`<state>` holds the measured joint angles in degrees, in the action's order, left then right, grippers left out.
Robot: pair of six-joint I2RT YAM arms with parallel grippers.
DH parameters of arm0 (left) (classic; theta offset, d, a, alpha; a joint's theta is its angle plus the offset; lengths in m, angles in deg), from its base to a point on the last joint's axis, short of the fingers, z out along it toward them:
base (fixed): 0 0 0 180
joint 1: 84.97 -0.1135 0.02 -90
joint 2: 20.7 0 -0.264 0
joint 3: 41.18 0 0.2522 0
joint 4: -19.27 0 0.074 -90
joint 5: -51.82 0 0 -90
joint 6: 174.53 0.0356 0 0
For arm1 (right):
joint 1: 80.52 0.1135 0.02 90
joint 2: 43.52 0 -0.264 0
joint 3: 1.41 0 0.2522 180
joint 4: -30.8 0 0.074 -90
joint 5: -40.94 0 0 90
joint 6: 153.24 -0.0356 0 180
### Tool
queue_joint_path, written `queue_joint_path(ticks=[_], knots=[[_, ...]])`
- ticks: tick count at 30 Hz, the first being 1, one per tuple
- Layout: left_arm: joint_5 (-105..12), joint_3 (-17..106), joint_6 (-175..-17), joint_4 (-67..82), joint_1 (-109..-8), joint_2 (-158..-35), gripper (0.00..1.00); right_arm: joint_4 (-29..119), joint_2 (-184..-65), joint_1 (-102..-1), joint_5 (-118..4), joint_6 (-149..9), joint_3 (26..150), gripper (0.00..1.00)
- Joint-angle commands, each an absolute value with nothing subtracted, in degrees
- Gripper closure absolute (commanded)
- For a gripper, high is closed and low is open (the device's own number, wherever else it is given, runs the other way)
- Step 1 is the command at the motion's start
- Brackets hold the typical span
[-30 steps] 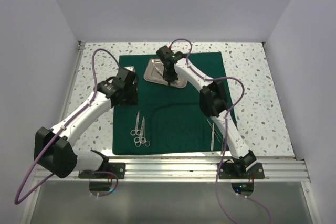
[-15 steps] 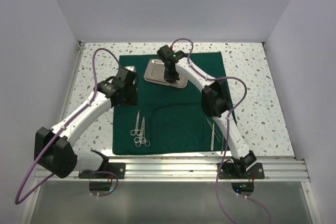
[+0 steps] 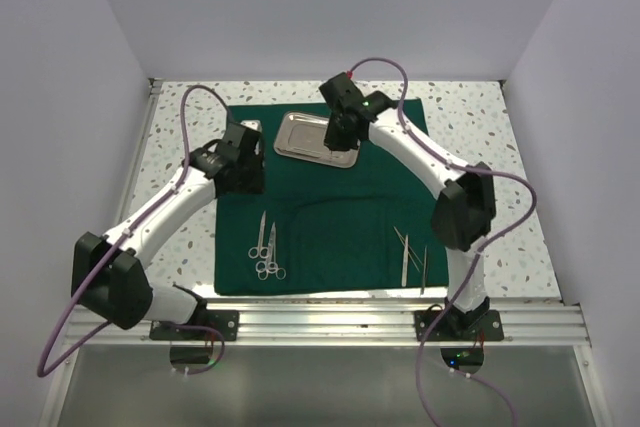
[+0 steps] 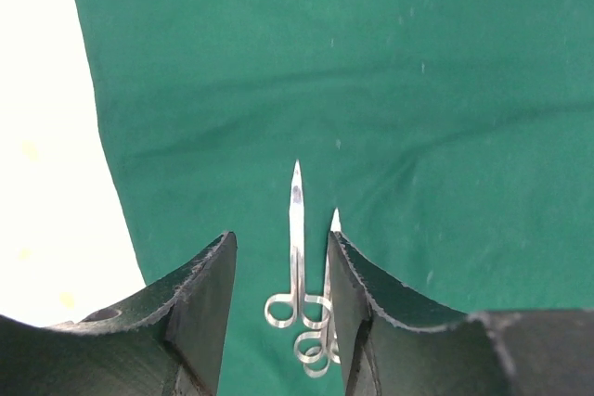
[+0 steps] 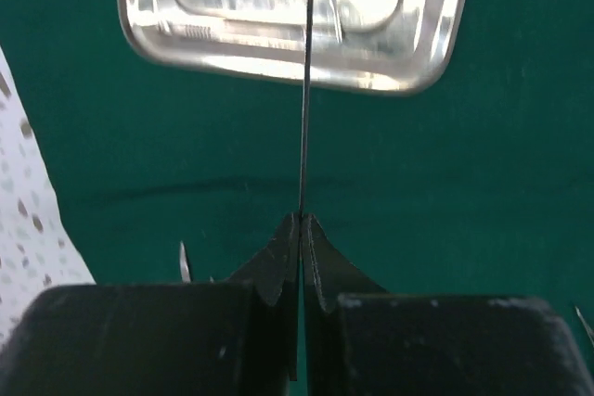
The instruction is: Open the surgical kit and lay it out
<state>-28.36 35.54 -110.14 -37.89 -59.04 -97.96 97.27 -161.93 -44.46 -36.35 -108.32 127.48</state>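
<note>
Left tool [image 4: 280,240] hovering part-open, empty; right tool [image 5: 303,222] pinching a slim instrument [image 5: 305,90].
Scissors [image 3: 267,252] are lying at the left tool's 6 o'clock on the green cloth [image 3: 330,217]. The instrument's long axis is pointing to 12 over the steel tray [image 3: 283,137], and bare cloth is lying at 6, left of the tweezers [image 3: 410,255].

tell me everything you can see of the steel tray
The steel tray is small, rectangular, round-cornered, with a raised rim and mirror-bright metal. It lies flat, slightly askew, on the far part of the green cloth. The right pincer, shut on a thin silver instrument, hangs over its right end; whether the instrument touches the tray cannot be told.
</note>
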Motion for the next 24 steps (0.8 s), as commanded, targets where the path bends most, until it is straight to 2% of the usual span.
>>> queue_joint_path(ticks=[1, 4, 10, 14, 19, 20, 21, 22, 23, 24], knots=[[-29.3, 40.33, -107.38, -32.91, -61.15, -102.43, 0.51, 93.79, -152.19, -41.59, -38.43, -112.97, 116.45, 1.0], [-32.37, 45.87, -108.43, -32.47, -62.38, -110.15, 0.51, 90.53, -145.5, -38.16, -39.39, -116.13, 100.74, 1.0], [-35.19, 60.96, -112.03, -32.81, -62.74, -123.59, 0.53, 86.93, -137.57, -27.97, -40.27, -123.69, 82.7, 1.0], [-36.25, 68.1, -114.41, -33.34, -62.74, -130.82, 0.54, 85.35, -136.68, -22.87, -42.29, -126.61, 77.05, 1.0], [-37.66, 77.32, -116.87, -34.4, -62.48, -140.12, 0.55, 87.09, -138.61, -19.52, -43.35, -126.7, 76.51, 1.0], [-37.83, 78.48, -117.14, -34.4, -62.39, -141.28, 0.55, 88.84, -138.79, -19.17, -43.18, -126.52, 76.77, 0.87], [-37.92, 79.53, -117.31, -34.4, -62.04, -142.33, 0.55, 89.82, -138.36, -19.17, -42.74, -126.52, 76.95, 0.61], [-37.92, 81.81, -117.58, -34.31, -61.77, -144.35, 0.56, 90.61, -137.83, -19.08, -42.21, -126.35, 77.04, 0.42], [-37.92, 83.13, -117.58, -34.4, -61.42, -145.41, 0.56, 92.62, -137.04, -19.17, -41.34, -126.52, 77.04, 0.13], [-37.92, 84.45, -117.49, -34.4, -60.55, -146.47, 0.56, 93.86, -134.77, -19.08, -39.07, -126.78, 77.04, 0.05]])
